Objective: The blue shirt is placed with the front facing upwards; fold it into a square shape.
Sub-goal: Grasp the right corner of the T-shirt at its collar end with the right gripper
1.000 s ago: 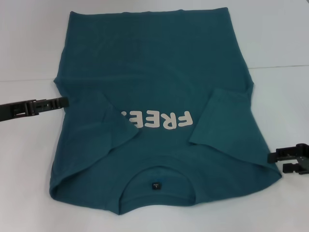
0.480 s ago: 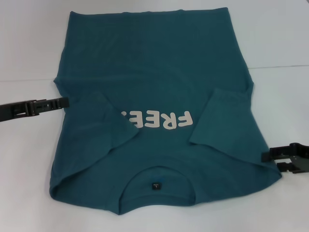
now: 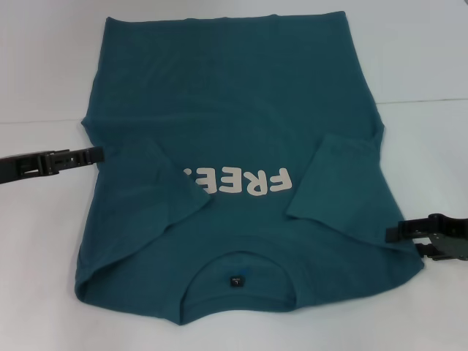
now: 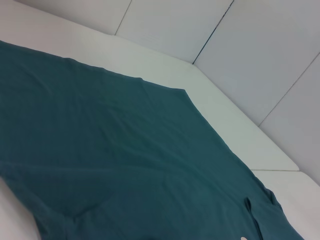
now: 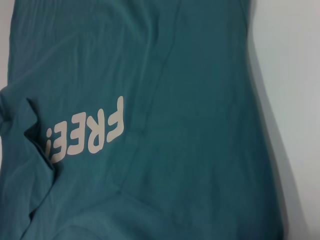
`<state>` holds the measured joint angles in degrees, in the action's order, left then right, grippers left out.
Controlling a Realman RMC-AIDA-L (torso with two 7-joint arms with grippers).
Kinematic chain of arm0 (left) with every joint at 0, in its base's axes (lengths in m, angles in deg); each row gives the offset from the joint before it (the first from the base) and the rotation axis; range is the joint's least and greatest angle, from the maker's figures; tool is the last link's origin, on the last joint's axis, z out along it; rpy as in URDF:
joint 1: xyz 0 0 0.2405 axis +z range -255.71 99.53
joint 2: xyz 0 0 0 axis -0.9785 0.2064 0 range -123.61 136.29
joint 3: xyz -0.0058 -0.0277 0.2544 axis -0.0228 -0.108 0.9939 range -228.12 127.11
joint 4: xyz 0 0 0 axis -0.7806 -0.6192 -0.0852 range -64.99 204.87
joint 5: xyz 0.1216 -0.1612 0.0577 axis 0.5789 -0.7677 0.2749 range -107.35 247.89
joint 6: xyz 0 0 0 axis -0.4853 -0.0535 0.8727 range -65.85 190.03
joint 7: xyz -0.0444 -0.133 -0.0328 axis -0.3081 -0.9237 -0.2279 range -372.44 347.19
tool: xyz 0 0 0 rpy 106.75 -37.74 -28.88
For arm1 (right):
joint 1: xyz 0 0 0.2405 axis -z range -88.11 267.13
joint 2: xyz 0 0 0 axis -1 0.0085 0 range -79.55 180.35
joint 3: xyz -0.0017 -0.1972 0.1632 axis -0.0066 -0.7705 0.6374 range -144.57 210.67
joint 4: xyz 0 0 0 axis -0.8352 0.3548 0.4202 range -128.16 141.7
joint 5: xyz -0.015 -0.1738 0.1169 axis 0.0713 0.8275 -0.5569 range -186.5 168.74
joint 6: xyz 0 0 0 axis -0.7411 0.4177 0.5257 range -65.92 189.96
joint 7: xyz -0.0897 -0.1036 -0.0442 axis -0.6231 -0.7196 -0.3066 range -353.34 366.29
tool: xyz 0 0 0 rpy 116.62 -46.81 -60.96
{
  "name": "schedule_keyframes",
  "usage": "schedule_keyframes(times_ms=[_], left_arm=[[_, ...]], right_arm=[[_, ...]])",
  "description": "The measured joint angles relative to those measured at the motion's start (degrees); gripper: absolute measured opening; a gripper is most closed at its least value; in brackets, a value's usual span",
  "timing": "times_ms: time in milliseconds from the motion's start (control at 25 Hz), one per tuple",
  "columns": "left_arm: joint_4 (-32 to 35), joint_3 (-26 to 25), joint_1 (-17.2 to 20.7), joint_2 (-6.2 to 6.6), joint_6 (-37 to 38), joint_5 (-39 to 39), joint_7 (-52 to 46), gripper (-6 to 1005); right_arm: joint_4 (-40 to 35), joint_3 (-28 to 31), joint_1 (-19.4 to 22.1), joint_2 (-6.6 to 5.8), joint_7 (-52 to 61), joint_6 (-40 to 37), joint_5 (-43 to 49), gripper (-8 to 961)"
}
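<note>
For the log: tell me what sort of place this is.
Probably a robot test bench, not a home: a bare white table, plain white panels behind it, and only a blue shirt laid out between the left end effector and right end effector.

Blue shirt (image 3: 234,139) flat on table (image 3: 424,58), collar nearest robot, sleeves folded inward. Left gripper (image 3: 91,155) at shirt's left edge; right gripper (image 3: 398,234) at shirt's right shoulder.

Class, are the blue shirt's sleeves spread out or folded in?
Folded in: on the blue shirt both sleeves lie across the chest, one overlapping the FREE lettering.
</note>
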<state>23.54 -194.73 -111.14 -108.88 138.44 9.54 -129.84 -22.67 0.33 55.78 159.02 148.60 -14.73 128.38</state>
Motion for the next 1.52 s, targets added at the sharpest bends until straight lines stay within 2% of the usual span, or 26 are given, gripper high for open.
schedule_keyframes(times_ms=[600,1000,1520], left_arm=[[0.09,0.00,-0.09,-0.09,-0.50,0.00,0.27,904],[0.09,0.00,-0.09,-0.26,-0.82,0.00,0.25,904],[0.60,0.00,-0.21,-0.27,-1.21,0.03,0.28,903]], right_arm=[[-0.38,0.12,-0.01,0.25,0.00,-0.61,-3.13,721],[-0.79,0.45,1.43,-1.16,-1.35,-2.41,-8.16,723],[-0.88,0.27,3.62,-2.73,-0.93,-2.28,-6.87,722]])
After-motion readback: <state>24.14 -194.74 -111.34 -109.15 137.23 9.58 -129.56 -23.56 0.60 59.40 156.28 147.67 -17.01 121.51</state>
